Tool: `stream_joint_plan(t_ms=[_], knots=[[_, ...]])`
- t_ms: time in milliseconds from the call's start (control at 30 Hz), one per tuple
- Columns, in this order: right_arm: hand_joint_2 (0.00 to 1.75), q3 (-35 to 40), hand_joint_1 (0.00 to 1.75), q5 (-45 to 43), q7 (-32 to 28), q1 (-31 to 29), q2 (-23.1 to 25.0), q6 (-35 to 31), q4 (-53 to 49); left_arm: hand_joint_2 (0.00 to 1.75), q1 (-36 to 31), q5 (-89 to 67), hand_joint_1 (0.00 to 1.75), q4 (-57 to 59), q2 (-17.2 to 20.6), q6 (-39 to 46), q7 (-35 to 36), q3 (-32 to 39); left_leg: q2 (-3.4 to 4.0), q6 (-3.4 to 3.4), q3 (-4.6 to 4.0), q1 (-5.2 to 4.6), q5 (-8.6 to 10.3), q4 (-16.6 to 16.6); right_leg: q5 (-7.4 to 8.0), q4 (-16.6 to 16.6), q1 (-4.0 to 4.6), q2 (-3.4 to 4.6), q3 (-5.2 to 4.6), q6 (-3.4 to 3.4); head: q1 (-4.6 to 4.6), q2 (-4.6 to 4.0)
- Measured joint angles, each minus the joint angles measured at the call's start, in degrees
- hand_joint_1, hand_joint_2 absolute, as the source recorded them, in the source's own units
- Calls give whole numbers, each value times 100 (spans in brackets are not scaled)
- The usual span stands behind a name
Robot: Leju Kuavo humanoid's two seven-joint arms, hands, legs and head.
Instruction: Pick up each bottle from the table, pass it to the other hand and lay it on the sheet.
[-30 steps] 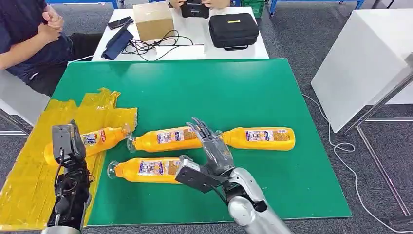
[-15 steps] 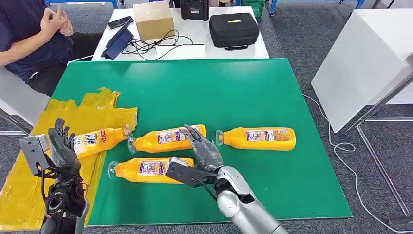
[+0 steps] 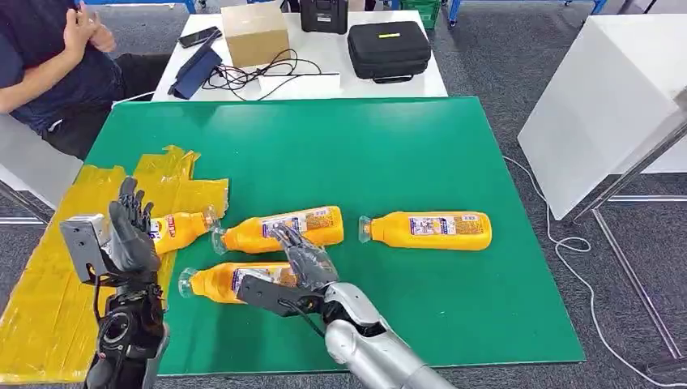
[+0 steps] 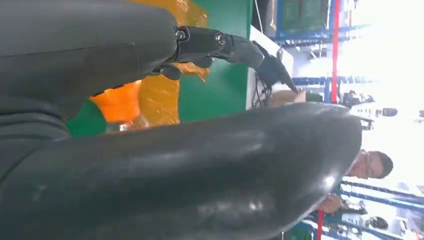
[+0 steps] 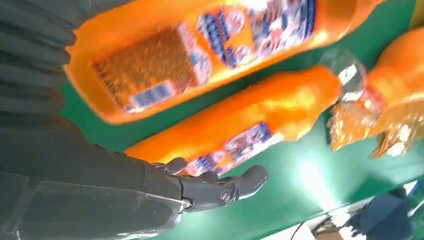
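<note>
The bottles point(image 3: 425, 229) carry printed labels; no text on them is legible.

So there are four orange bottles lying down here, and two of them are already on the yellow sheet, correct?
Not quite. The head view shows one bottle lying on the yellow sheet. The other three bottles lie on the green table. Four bottles lying down is correct.

Silver right arm point(image 3: 364, 348), dark grey hands — left hand point(image 3: 130, 231), right hand point(image 3: 304, 263) — thin black cables
</note>
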Motion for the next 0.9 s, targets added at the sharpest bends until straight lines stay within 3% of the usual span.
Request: stream_joint_plan(t_ms=[567, 900], knots=[[175, 714, 0, 1175, 1373, -114, 107, -170, 889, 0, 72, 363, 0, -627, 147, -2, -172, -806, 0, 1, -2, -1, -1, 0, 0, -1, -3, -1, 0, 0, 2, 0], [175, 714, 0, 1344, 1432, -179, 120, -127, 1230, 0, 173, 365, 0, -1042, 286, 22, -234, -1095, 0, 1, 6, -2, -1, 0, 0, -2, -2, -1, 6, 0, 0, 0]])
